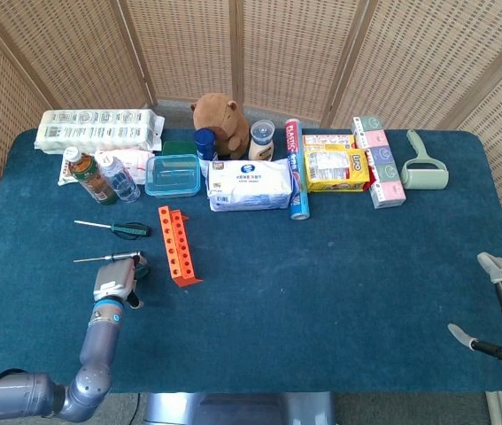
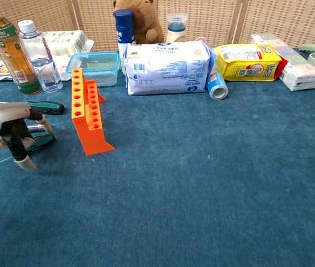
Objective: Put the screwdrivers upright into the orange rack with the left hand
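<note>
your left hand (image 1: 115, 281) wore a pale grey, boxy shell on its back, with black showing between the fingers and cream-coloured fingertips (image 2: 26, 163). a bright blue ring sat at its wrist, and behind that ran your smooth silver-grey forearm, rounding into a bulbous joint with a thin black cable beside it. your right hand (image 1: 501, 305) was whitish grey over dark, mechanical inner parts.
</note>
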Available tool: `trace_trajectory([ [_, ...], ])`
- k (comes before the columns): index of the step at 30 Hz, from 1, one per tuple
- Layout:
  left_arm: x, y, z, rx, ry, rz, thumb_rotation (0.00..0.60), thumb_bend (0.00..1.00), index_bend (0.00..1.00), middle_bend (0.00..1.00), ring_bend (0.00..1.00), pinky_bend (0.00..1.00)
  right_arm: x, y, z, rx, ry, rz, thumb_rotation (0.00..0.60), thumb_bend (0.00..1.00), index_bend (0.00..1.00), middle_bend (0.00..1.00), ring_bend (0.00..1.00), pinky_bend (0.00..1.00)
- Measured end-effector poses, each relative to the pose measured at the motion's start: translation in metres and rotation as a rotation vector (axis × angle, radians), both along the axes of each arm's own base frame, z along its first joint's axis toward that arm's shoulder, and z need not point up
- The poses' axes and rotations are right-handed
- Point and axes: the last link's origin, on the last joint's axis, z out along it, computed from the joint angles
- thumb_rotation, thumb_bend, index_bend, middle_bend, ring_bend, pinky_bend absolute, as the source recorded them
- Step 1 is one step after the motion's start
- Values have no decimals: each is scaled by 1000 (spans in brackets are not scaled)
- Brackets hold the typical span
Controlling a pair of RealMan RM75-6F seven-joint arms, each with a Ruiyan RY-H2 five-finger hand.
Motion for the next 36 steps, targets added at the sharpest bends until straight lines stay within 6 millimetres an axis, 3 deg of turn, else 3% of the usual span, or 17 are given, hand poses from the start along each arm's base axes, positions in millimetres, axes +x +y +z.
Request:
trace_trajectory([
  [14, 11, -12, 5, -3, 31, -53, 600, 160, 235, 851, 877, 856, -1, 0, 1, 2, -6, 1, 600, 163, 25, 88, 95, 76],
  [36, 9, -6, -10, 58, 78, -98, 600, 325, 300, 851, 877, 856, -1, -1, 1, 0, -23, 6, 600, 163, 13, 88, 95, 75],
])
